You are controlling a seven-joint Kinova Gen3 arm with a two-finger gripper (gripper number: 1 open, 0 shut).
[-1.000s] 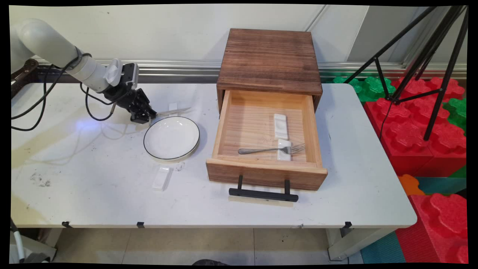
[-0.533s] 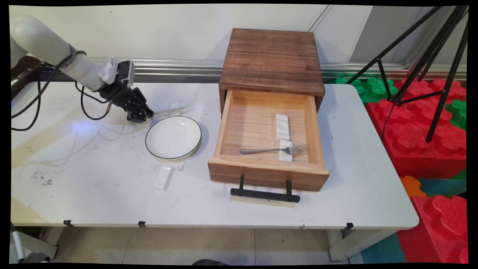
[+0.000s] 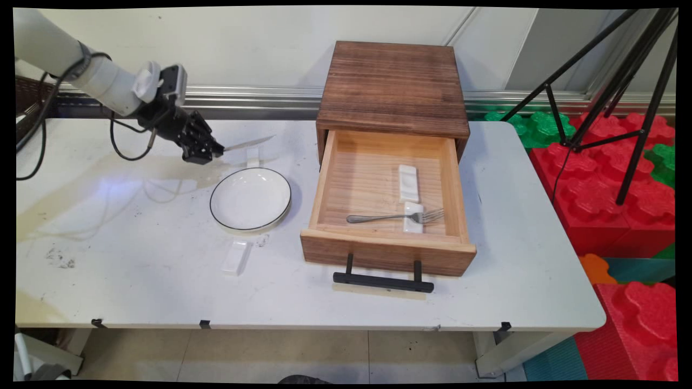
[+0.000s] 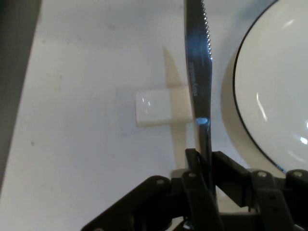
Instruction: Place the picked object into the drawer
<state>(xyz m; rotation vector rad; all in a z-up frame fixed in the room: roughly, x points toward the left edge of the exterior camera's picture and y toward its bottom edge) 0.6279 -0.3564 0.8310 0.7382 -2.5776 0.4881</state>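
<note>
- Steel catching the light: a table knife [image 3: 247, 143] is being carried clear of the worktop [image 3: 135, 259], its handle end pinched between the fingers [image 4: 204, 192] of the black gripper [image 3: 213, 152], its serrated blade pointing toward the drawer box.
- The gripper is hanging over the worktop's far left part, just beyond the rim of a white plate [image 3: 250, 198] edged in black.
- Directly under the blade, a small white rest [image 4: 153, 109] is lying bare on the worktop; a second one [image 3: 236, 257] is sitting on the plate's near side, also bare.
- Further right, a dark wooden box [image 3: 392, 86] is standing with its pale drawer [image 3: 387, 248] pulled fully open.
- Inside the drawer, a fork [image 3: 394, 217] is lying with its tines across one white rest [image 3: 413, 217], while another rest [image 3: 408, 182] behind it is carrying nothing.
- As things are lying, the knife is up and held, the fork is resting in the drawer, and the plate is holding nothing.
</note>
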